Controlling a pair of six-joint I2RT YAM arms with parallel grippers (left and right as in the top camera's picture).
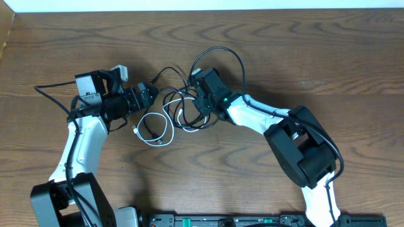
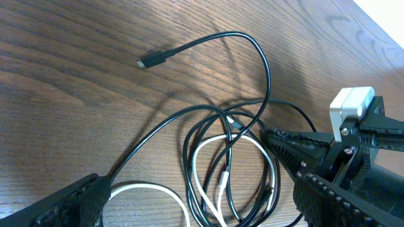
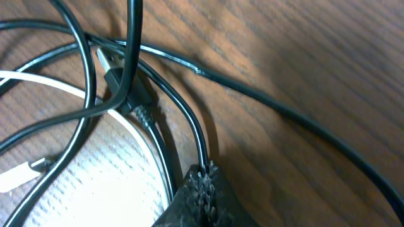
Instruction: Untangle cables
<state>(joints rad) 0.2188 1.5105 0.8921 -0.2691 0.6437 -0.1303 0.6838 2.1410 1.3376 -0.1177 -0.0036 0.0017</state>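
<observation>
Black cable (image 2: 269,79) and white cable (image 2: 221,138) lie looped, intertwined

- The counter (image 1: 328,57) fills nearly all of my overhead feed: brown wood with dark, wavy grain running from 9 o'clock to 3 o'clock.
- Along the 12 o'clock edge I see a narrow white strip (image 1: 202,4) bordering the counter's far side.
- At about 10 o'clock, hard against the frame's edge, sits a pale tan surface (image 1: 5,38); too little of it shows for me to tell what it is.
- On my left wrist feed the wood turns lighter and glossier toward 2 o'clock.
- On my right wrist feed the grain runs diagonally, brighter near 8 o'clock, with soft shadows over it.
</observation>
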